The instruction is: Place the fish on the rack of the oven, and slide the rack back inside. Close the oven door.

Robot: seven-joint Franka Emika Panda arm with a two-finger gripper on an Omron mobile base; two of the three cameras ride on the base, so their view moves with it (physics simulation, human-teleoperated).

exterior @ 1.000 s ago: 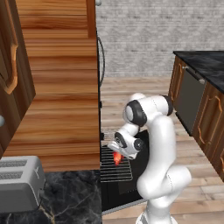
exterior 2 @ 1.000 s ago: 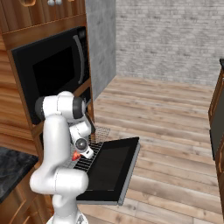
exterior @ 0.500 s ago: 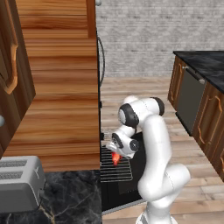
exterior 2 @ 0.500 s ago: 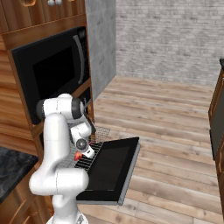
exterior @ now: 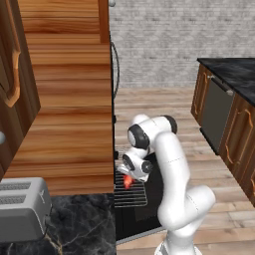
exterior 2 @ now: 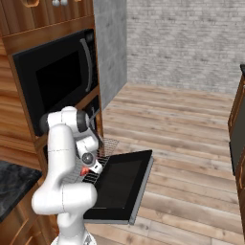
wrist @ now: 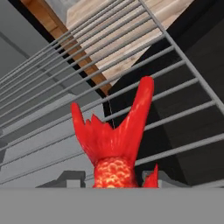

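- The two-finger gripper (exterior: 128,178) is clamped on the small red-orange fish (wrist: 114,142); in the hand view the scaly body sits between the jaws and the forked tail fans out ahead of them.
- The fish looks light, stiff and probably slick, so a hold across the thick body seems safer than one on the thin tail.
- Just beyond the tail lies the pulled-out rack of thin silver wires (wrist: 175,92); whether the fish touches it I cannot tell.
- Past the rack hangs the lowered black oven door with its dark glass window (exterior 2: 122,184).
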